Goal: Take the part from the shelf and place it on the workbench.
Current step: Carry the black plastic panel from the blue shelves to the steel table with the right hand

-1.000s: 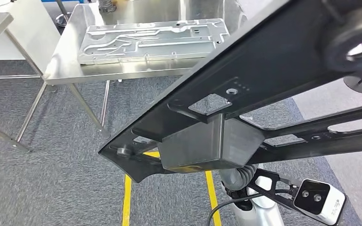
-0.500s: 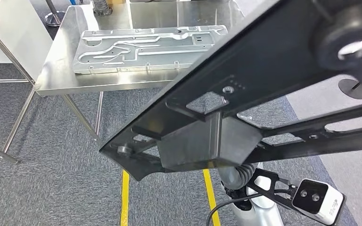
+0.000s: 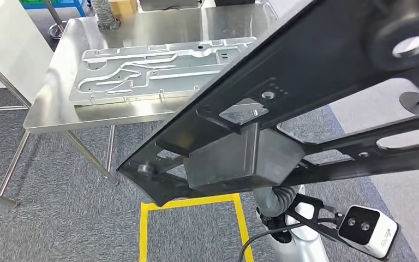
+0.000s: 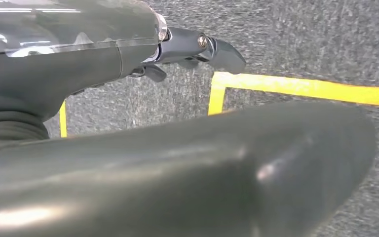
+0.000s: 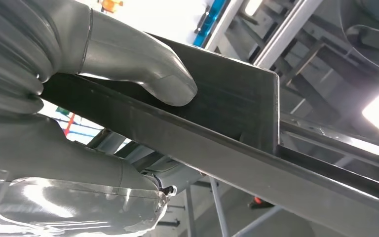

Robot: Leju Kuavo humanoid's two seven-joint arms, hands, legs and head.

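Here the carpet [image 3: 60, 174] spreads grey under everything, with a yellow tape box [image 3: 191, 203] marked on it at 6 o'clock in the head view. Next in size, the black part [image 3: 316, 71] slants across that view from 7 o'clock up past 1 o'clock, a flat frame with cut-outs, a round hole near its upper end and a grey block under its middle. It hangs in the air, nearer the camera than the workbench [image 3: 49, 103] and apart from it. The steel workbench stands at 11 o'clock and carries a silver plate [image 3: 153, 73] with raised channels lying flat on its top.

The right hand [image 5: 54, 123] clamps the part's edge: in the right wrist view the thumb [image 5: 143, 69] presses on one face of the black bar while the fingers lie along the opposite face, so the part runs straight out from the palm.

The left hand [image 4: 153, 163] shows in the left wrist view with a dark fingertip [image 4: 217, 49] extended over the carpet and tape; it is open and holds nothing.
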